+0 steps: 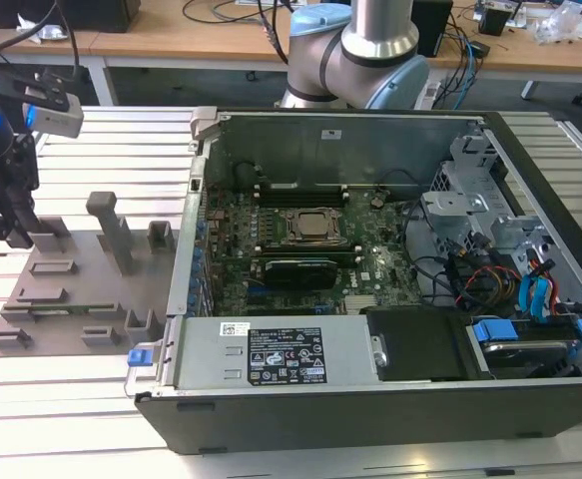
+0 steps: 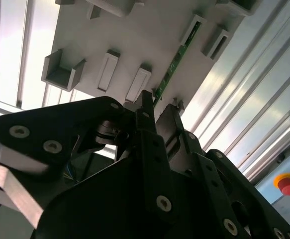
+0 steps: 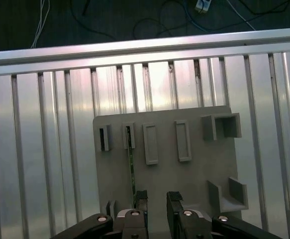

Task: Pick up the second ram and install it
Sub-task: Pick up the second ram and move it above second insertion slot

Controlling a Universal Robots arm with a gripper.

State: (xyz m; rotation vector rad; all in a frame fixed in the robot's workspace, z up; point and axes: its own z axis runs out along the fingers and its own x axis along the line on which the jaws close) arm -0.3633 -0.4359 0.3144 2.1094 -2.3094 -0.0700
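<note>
The second ram (image 3: 131, 167) is a thin green stick standing on edge in a slot of the grey fixture plate (image 3: 194, 179). In the second wrist view the ram (image 2: 175, 62) runs away from the fingertips. In the exterior view the ram (image 1: 66, 309) lies low on the plate at the exterior view's left. My gripper (image 3: 157, 200) hovers above the plate, open, with nothing between its fingers. The ram sits just outside one finger (image 3: 141, 198), not in the gap. The exterior view shows the gripper (image 1: 13, 232) over the plate's far-left part.
An open computer case (image 1: 370, 389) stands at the exterior view's right, with a motherboard, processor socket (image 1: 310, 225) and black slots (image 1: 300, 190). Grey fixture blocks, one of them tall (image 1: 111, 228), rise from the plate. A red button (image 2: 289, 185) sits beyond the slatted aluminium table (image 3: 45, 149).
</note>
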